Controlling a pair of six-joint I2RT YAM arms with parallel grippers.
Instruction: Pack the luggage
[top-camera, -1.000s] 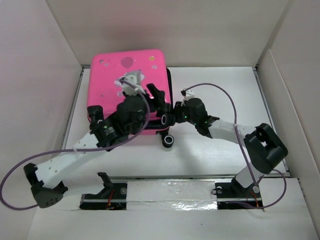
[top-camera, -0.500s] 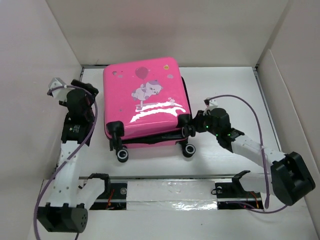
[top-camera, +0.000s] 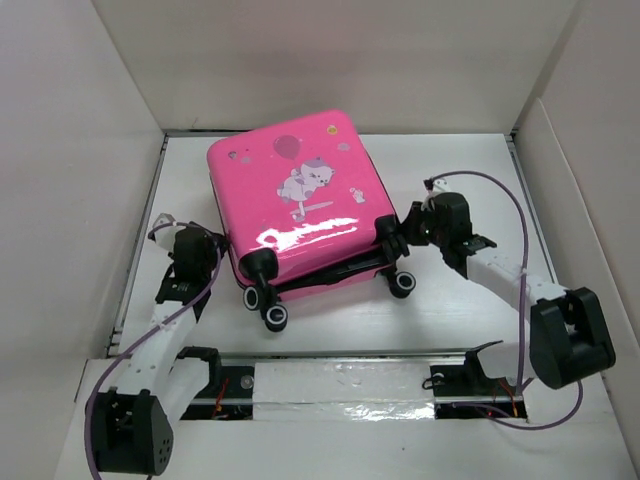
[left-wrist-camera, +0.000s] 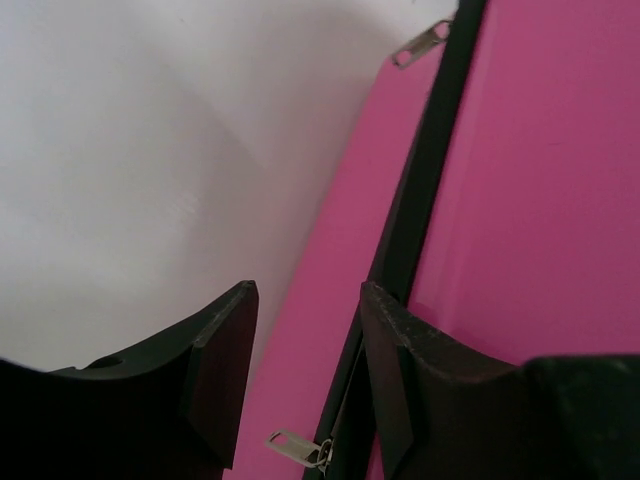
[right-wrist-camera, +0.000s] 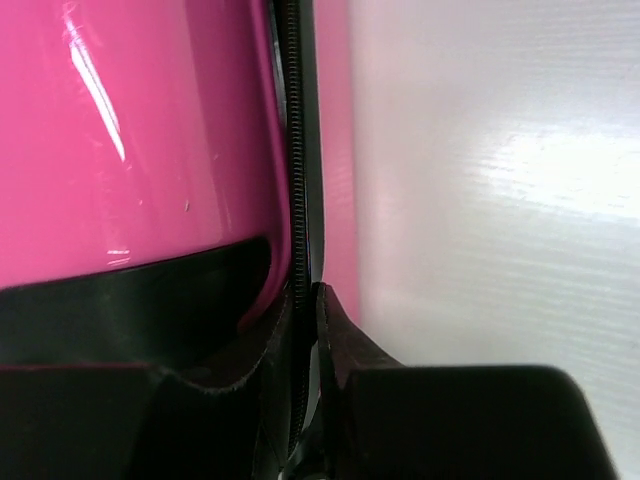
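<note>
The luggage (top-camera: 300, 215) is a bright pink hard-shell case lying flat and skewed on the white table (top-camera: 450, 170), sticker side up, with its black wheels (top-camera: 275, 317) toward me. My left gripper (top-camera: 224, 262) is at its left side. In the left wrist view this gripper (left-wrist-camera: 305, 350) is open, astride the lower pink shell (left-wrist-camera: 330, 300) beside the black zipper band, with a metal zipper pull (left-wrist-camera: 295, 445) between its fingers. My right gripper (top-camera: 400, 233) is at the case's right side. In the right wrist view it (right-wrist-camera: 312, 330) is shut on the black zipper strip (right-wrist-camera: 298, 150).
Tall pale cardboard walls (top-camera: 70, 150) box in the table on the left, back and right. A taped rail (top-camera: 340, 375) with both arm bases runs along the near edge. A second zipper pull (left-wrist-camera: 420, 45) lies farther along the seam.
The luggage has swung its wheel end to the right. My left arm came from the far left wall to the case's left side, jaws narrowing. The right gripper closed on the seam.
</note>
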